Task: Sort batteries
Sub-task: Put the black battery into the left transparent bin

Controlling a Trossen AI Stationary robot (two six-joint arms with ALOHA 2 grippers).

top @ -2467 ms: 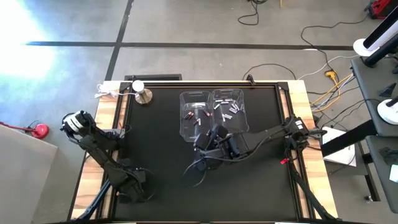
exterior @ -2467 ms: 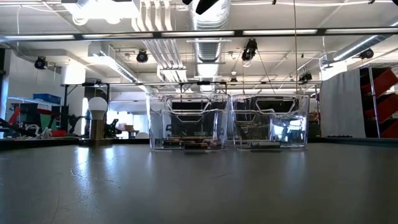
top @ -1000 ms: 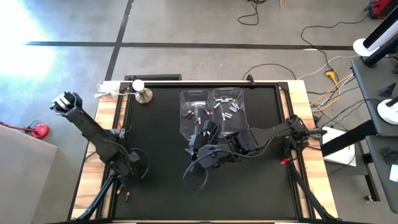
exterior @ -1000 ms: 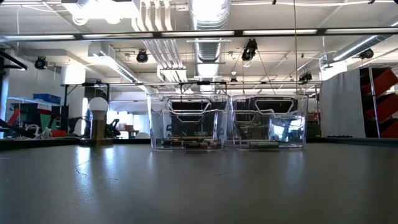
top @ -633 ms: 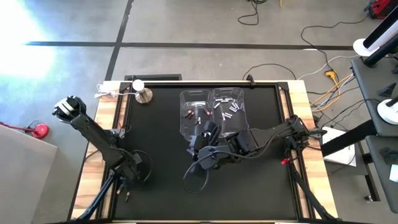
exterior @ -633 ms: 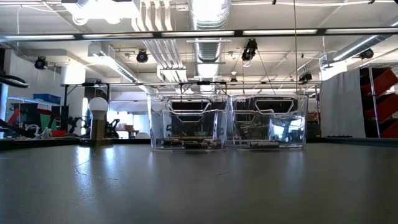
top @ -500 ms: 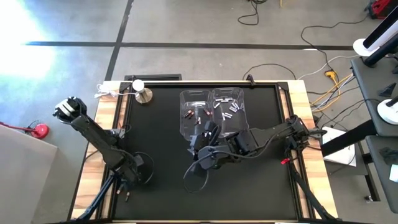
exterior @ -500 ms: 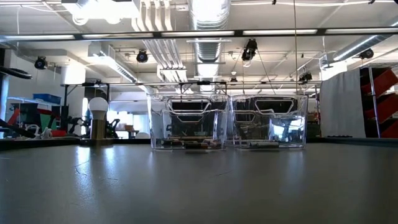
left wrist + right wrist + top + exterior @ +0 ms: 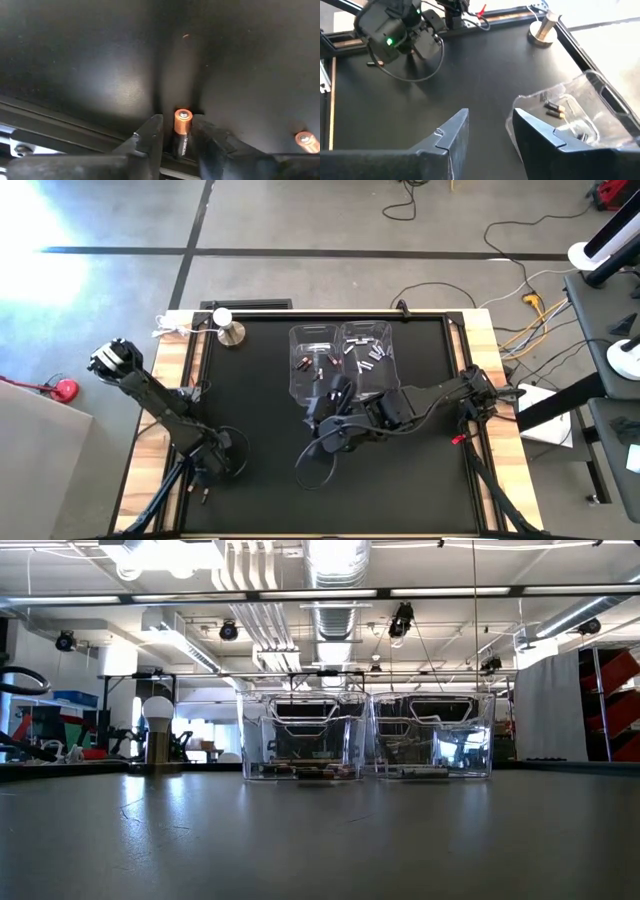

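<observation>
Since a moment ago only the left arm's elbow has swung slightly, its left gripper (image 9: 177,145) open around a copper-topped battery (image 9: 182,131) near the table (image 9: 260,395) front-left edge, right gripper (image 9: 490,132) spread empty beside the clear bins (image 9: 340,365); a shallow pinch could slip on lifting.

Copper-topped battery (image 9: 182,131) between hand (image 9: 178,135) fingers

Bright overhead ceiling lights (image 9: 300,592), strong glare washing out the floor (image 9: 40,240) at upper left, soft sheen on the black table (image 9: 115,85), blurred dark fingers (image 9: 447,135) up close
</observation>
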